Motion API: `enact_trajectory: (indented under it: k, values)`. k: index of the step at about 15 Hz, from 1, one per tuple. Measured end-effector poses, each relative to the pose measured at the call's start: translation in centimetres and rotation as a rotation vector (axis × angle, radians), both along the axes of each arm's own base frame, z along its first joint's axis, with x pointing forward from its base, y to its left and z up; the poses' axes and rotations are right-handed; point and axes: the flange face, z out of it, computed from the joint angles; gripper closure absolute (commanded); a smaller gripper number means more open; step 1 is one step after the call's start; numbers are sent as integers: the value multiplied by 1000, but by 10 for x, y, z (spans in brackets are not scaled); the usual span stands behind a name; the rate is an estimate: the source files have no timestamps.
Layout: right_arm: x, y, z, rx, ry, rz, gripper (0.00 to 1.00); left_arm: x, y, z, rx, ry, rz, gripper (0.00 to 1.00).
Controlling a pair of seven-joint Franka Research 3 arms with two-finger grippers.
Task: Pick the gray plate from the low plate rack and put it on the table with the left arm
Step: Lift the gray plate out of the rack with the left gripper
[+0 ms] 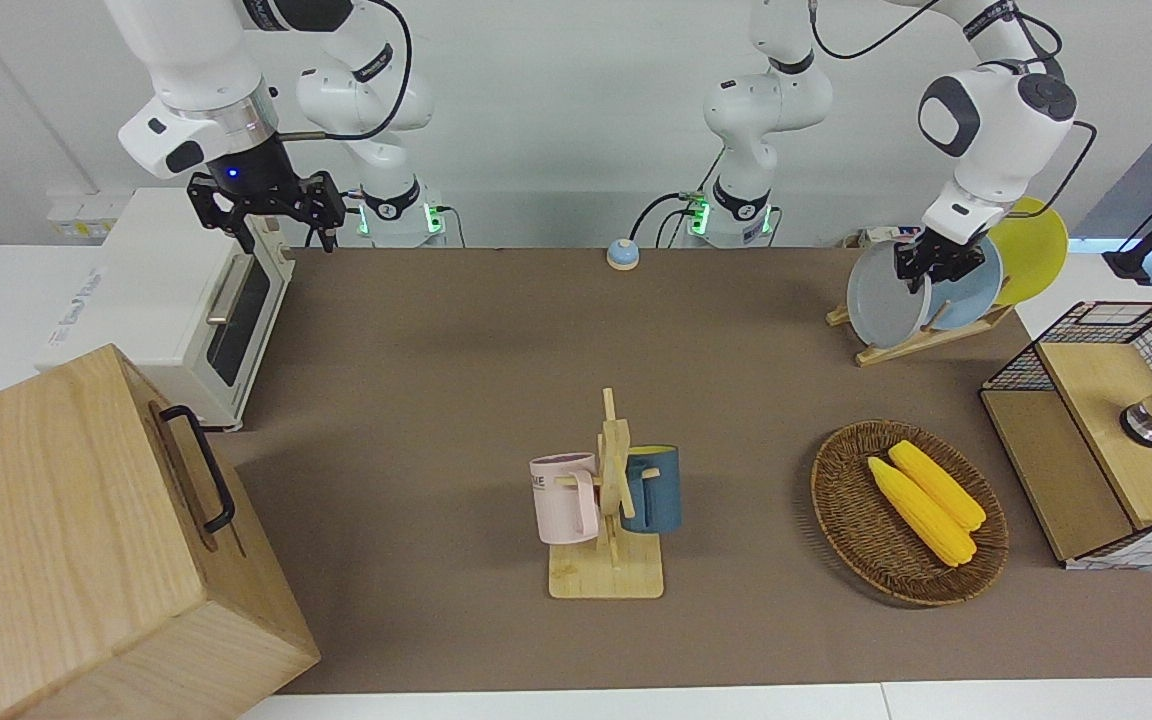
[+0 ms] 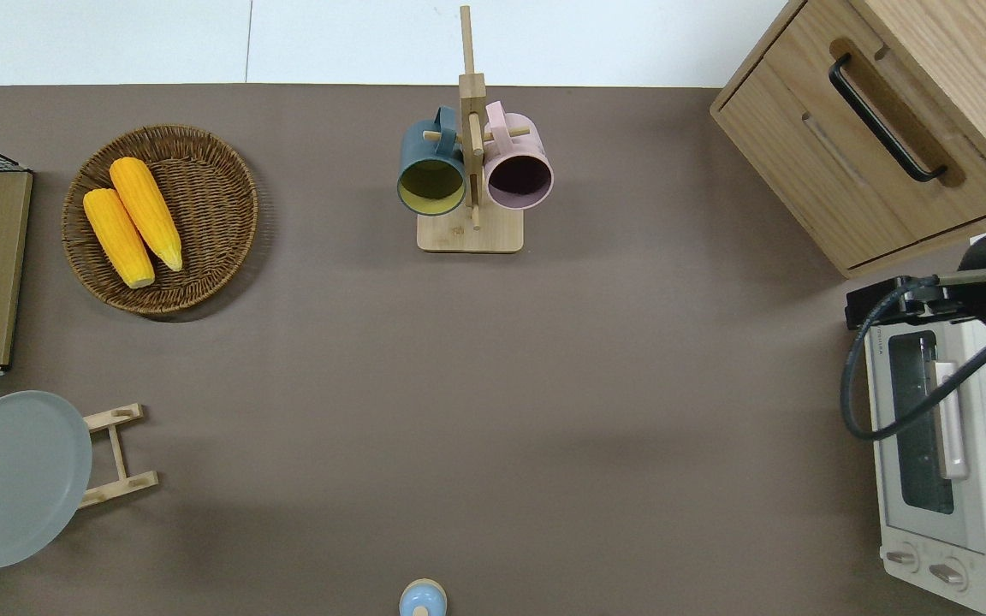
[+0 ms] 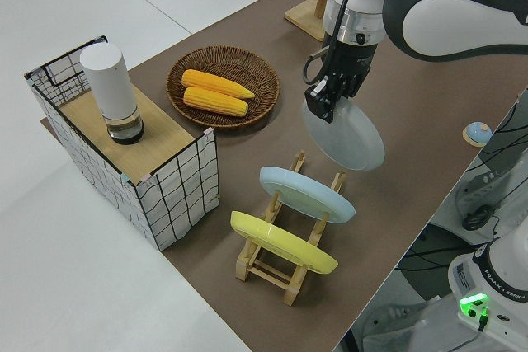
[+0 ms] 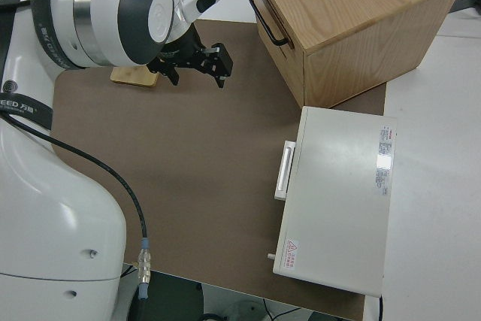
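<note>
One gray plate [image 3: 346,136] tilted on edge, rim pinched by left end effector [image 3: 323,99].

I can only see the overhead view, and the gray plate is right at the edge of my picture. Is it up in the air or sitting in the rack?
Observer: Up in the air. The left side view shows the gray plate hanging tilted above the low plate rack, pinched at its rim by the left gripper.
Operator: Are other plates in the rack?
Observer: Two. A light-blue plate and, outside your picture, a yellow plate.
Operator: What's the other arm doing?
Observer: It is parked, and the right gripper is open.
</note>
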Motion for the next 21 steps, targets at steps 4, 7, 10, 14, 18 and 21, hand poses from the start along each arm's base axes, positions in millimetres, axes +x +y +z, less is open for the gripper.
enact_trajectory:
  k: [4,7,10,14,18,21]
  values:
    - [0,0,0,0,0,0,17,0,-29,43,18,32,27,1000]
    - [0,0,0,0,0,0,17,-1,-62,69,41,58,48,1000]
    - [0,0,0,0,0,0,17,-3,-80,77,54,79,72,1000]
    - [0,0,0,0,0,0,17,-6,-93,75,-24,106,88,1000]
    - [0,0,0,0,0,0,17,-6,-103,74,-155,117,98,1000]
    - [0,0,0,0,0,0,17,-3,-107,64,-261,138,110,1000]
